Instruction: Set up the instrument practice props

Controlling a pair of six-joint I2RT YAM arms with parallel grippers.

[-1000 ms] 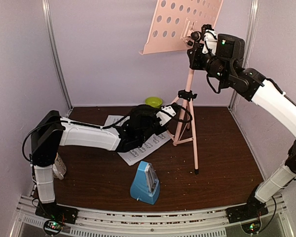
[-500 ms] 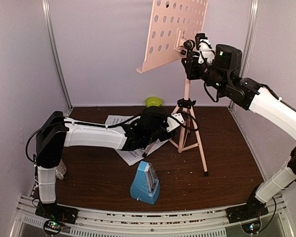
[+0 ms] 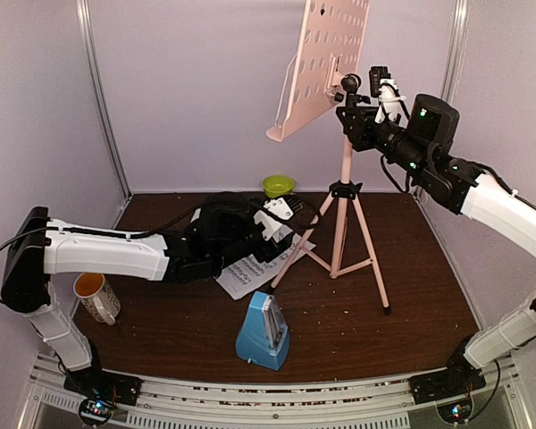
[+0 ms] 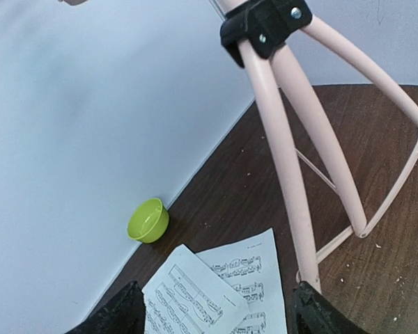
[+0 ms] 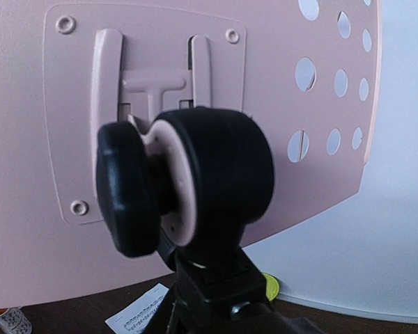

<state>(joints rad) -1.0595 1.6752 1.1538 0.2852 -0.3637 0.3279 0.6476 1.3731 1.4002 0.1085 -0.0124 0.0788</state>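
Toward the back right of the dark wooden table [image 3: 411, 295], my right gripper [image 3: 350, 103] is up high, closed on the neck of the pink tripod music stand [image 3: 344, 206], just under the black knob [image 5: 195, 181] behind its hole-perforated desk [image 3: 326, 54]. The desk tilts steeply, its lip at the low end. All the stand's legs reach down to the table, and its pole rises nearly upright.

My left gripper [image 4: 219, 309] hangs low over the middle of the table with its fingers [image 4: 125, 309] spread wide and nothing between them. Just below it lie the two white printed sheet-music pages [image 4: 216, 292], overlapping, one on top of the other. The stand's nearest leg comes down just beside their edge.

Near the middle of the front edge stands the small blue pyramid metronome [image 3: 263, 332] with its clear cover, apart from the pages. A white mug with an orange inside [image 3: 94, 297] stands by the left edge, under my left arm. A small lime-green bowl [image 3: 278, 185] sits at the back edge, against the wall.
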